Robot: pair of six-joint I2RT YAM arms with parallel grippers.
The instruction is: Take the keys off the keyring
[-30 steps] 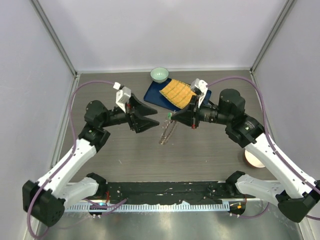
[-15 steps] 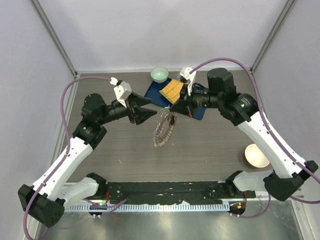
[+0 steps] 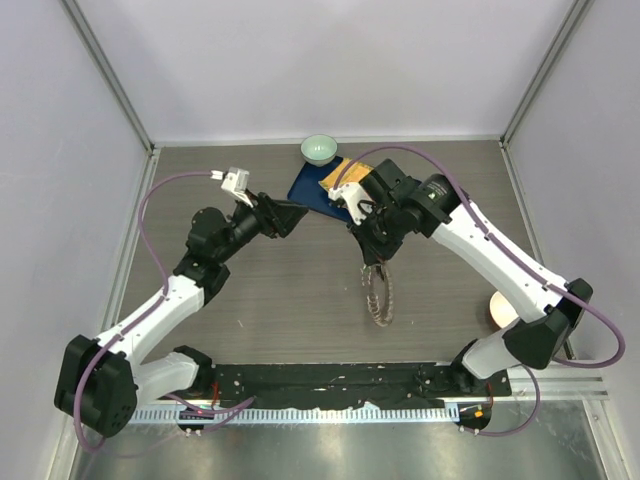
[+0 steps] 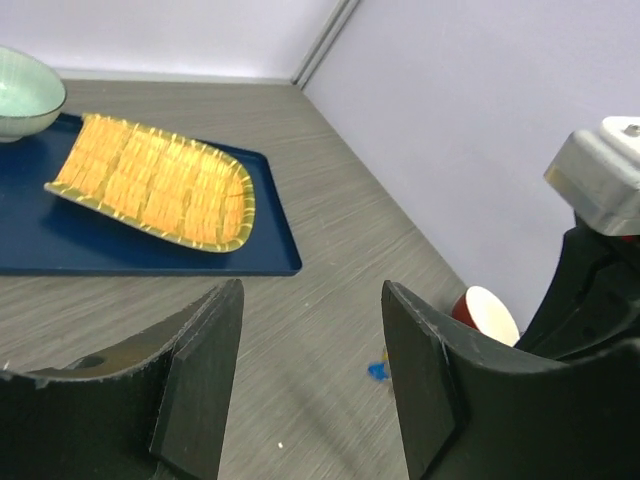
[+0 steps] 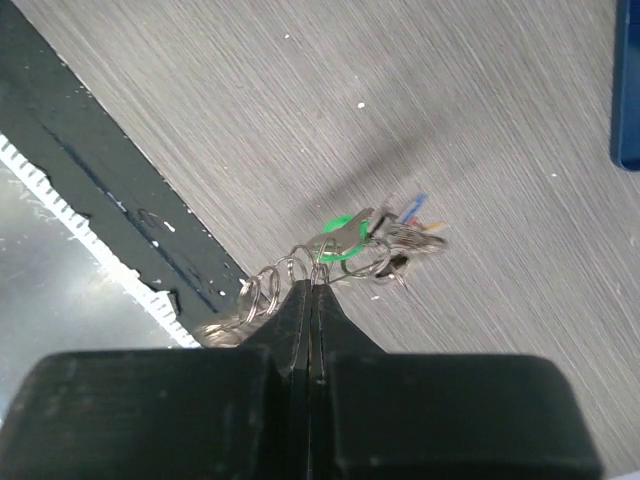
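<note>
The keyring hangs as a spiky grey loop over the middle of the table, with my right gripper shut on its top. In the right wrist view the shut fingertips pinch the wire ring. Just beyond them dangle the keys, one with a green head. My left gripper is open and holds nothing, well to the left of the ring. Bare table shows between its fingers in the left wrist view, and a small blue bit shows by the right finger.
A blue tray at the back holds a yellow woven plate; a pale green bowl stands behind it. A cream bowl sits at the right, partly behind the right arm. A black strip runs along the near edge.
My right gripper has swung the keyring from beside the tray to the right and toward the front. The left gripper has drawn back to the left, still open.
</note>
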